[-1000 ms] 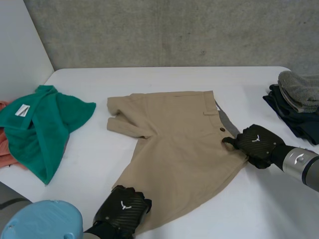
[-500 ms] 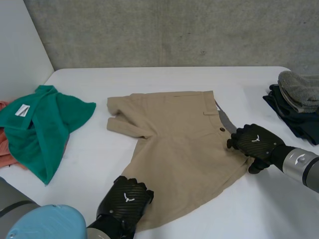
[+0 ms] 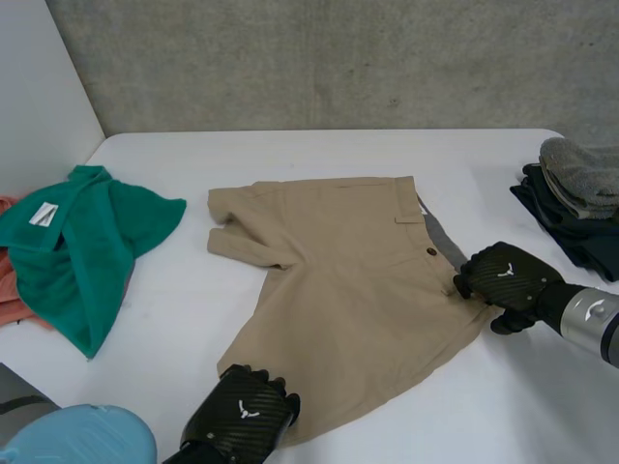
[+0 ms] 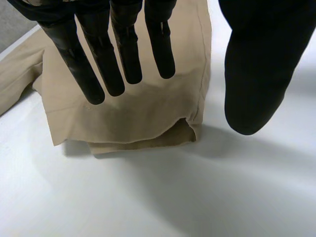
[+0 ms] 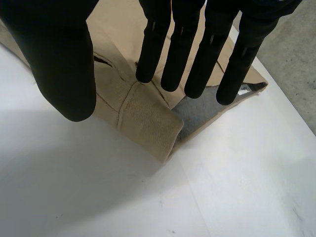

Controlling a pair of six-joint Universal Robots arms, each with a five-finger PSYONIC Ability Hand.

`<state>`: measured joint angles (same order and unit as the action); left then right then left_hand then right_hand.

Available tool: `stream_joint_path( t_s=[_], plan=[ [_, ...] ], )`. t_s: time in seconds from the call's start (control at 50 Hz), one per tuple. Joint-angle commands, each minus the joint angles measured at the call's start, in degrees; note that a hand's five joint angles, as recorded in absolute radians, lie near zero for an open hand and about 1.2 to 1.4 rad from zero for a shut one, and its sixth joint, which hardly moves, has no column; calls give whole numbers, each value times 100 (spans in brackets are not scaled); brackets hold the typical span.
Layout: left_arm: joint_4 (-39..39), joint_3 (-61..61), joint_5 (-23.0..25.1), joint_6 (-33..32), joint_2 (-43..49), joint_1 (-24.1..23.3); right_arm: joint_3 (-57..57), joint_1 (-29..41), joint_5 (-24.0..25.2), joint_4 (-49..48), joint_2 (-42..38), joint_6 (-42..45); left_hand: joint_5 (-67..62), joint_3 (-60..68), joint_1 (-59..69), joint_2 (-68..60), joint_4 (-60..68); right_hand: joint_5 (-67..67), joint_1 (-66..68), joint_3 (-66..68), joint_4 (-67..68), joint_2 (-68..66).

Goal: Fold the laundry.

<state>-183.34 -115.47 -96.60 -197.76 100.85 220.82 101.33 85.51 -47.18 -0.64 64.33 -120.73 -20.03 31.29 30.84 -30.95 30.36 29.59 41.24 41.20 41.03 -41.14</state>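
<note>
Tan shorts lie spread out on the white table, waistband toward my right hand and leg hem toward my left. My left hand hovers at the leg hem; its fingers are straight above the cloth and the thumb stands apart over bare table. My right hand is at the waistband end, where the grey lining shows. Its fingers are straight above the cloth, the thumb apart beside it. Neither hand holds anything.
A green towel lies crumpled at the table's left, with an orange cloth behind it. A stack of folded dark and grey clothes sits at the right edge. A white wall panel borders the left side.
My right hand has let go of the waistband, straightened its fingers and drawn slightly right. My left hand has opened its fingers over the hem. The shorts stay flat.
</note>
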Motion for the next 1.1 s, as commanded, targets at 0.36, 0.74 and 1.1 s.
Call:
stream_joint_path(
  t_s=[0.36,0.74,1.1],
  plan=[
    [-1476,95,-298,-509,682,163,62,150,-125,-481,-131,-196,-4997,4871,4916,-4905,4964,4041,3876,3880,3897,-3886],
    [1430,-222,1098,-237,-1348,619,440,-236,-793,4281,1266,2509,-4997,4871,4916,-4905,4964,4041,3876,3880,3897,-3886],
    [-1150,1868,1495,-448,513,2079,-1492,932,-1117,2131,274,-678,-4997,4871,4916,-4905,4964,4041,3876,3880,3897,-3886]
  ],
)
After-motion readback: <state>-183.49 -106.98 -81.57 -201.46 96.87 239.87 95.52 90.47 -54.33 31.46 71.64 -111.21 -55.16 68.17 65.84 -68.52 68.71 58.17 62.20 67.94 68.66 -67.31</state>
